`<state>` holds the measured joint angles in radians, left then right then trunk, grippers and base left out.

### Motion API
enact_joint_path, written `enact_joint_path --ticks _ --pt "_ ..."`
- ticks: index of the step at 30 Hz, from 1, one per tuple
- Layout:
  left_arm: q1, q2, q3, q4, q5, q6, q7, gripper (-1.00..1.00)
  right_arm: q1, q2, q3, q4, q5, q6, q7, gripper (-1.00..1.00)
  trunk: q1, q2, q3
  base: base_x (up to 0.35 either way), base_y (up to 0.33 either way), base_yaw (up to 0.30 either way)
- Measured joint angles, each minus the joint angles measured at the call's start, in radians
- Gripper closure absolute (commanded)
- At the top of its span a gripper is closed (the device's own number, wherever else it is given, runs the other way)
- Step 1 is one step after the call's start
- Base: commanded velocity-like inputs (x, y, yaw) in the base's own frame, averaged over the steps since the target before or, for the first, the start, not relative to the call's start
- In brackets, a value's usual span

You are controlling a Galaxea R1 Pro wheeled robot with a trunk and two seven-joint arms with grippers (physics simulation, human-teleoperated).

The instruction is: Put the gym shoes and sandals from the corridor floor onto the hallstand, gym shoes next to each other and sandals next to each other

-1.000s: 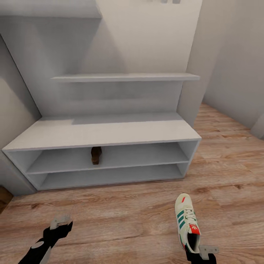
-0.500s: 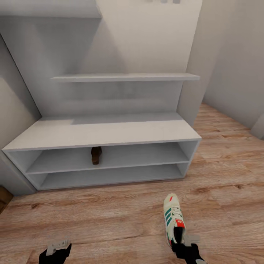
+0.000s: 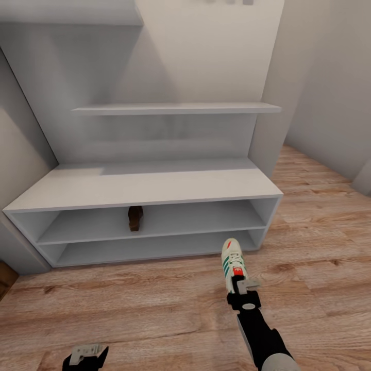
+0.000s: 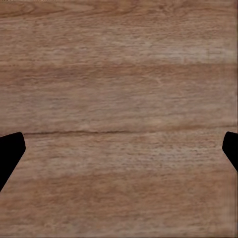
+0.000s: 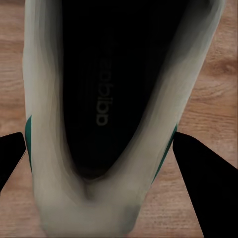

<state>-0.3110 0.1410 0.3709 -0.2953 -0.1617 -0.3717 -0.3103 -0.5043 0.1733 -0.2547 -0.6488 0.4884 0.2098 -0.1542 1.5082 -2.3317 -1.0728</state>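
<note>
A white sneaker (image 3: 231, 259) with green stripes is held at its heel by the right gripper (image 3: 241, 285), toe pointed toward the shoe rack (image 3: 144, 185) and lifted over the wood floor (image 3: 154, 309), just in front of the rack's lower right corner. In the right wrist view the shoe (image 5: 99, 114) is seen from behind, its dark opening facing the camera, and the gripper's black fingers (image 5: 206, 168) are seen at either side of the heel, closed onto it. A brown sandal (image 3: 135, 218) is stood on the rack's upper open shelf, near the middle (toe outward, as far as can be told). The bench top and the floating shelf (image 3: 175, 108) above it are bare. The left gripper (image 3: 85, 355) is seen low at the head view's edge; in the left wrist view its fingertips (image 4: 10, 148) are spread wide apart over bare planks (image 4: 119, 99), nothing between them.
</note>
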Motion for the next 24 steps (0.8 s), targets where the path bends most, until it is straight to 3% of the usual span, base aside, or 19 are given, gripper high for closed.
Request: enact_joint_path --ticks 6,13,24 --pt "0.012 0.0 0.002 0.004 0.0 -0.008 -0.027 -1.0 -0.008 0.0 0.029 -0.006 -0.005 0.004 0.003 1.0 0.0 0.0 0.0 0.0 0.0 0.0" --pt "0.019 -0.001 0.003 0.006 0.001 -0.006 -0.026 -1.0 -0.042 0.0 0.026 -0.04 -0.006 0.044 0.011 1.0 0.0 0.0 0.0 0.0 0.0 0.0" --pt "0.019 0.002 0.005 0.045 0.001 -0.005 -0.026 -1.0 -0.035 0.0 0.033 0.01 -0.006 -0.01 0.01 1.0 0.0 0.0 0.0 0.0 0.0 0.0"
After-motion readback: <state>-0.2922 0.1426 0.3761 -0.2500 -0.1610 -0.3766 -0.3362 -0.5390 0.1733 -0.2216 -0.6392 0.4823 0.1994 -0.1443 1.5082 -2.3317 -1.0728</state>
